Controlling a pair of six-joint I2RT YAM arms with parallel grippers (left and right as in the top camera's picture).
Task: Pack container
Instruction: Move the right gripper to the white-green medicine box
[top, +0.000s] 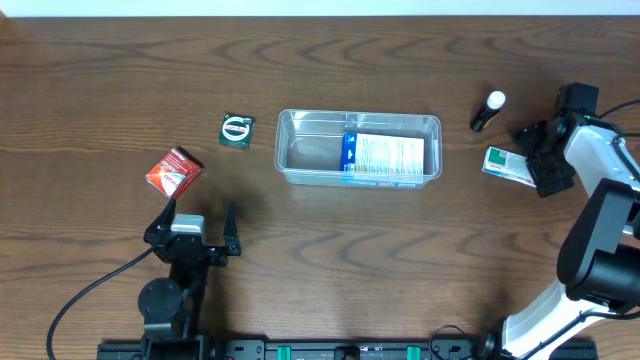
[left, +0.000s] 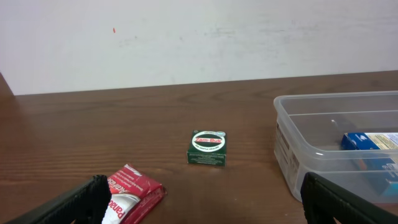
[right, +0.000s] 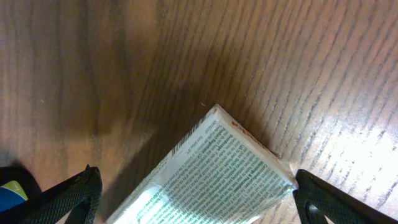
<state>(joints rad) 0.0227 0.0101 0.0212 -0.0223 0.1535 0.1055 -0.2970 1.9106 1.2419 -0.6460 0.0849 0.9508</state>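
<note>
The clear plastic container (top: 288, 124) stands mid-table with a blue-and-white box (top: 385, 157) lying inside. It also shows at the right of the left wrist view (left: 287, 146). My right gripper (top: 537, 160) is open, low over a white box with green print (top: 503, 164) at the far right. In the right wrist view that box (right: 217, 168) lies between the fingers (right: 193, 199), its corner close to the right finger. My left gripper (top: 196, 216) is open and empty near the front left, just short of a red packet (top: 174, 171).
A small green Zam-Buk box (top: 237, 131) lies left of the container, also in the left wrist view (left: 207, 148). The red packet (left: 134, 196) lies by the left finger. A black bottle with a white cap (top: 488, 110) lies at the back right.
</note>
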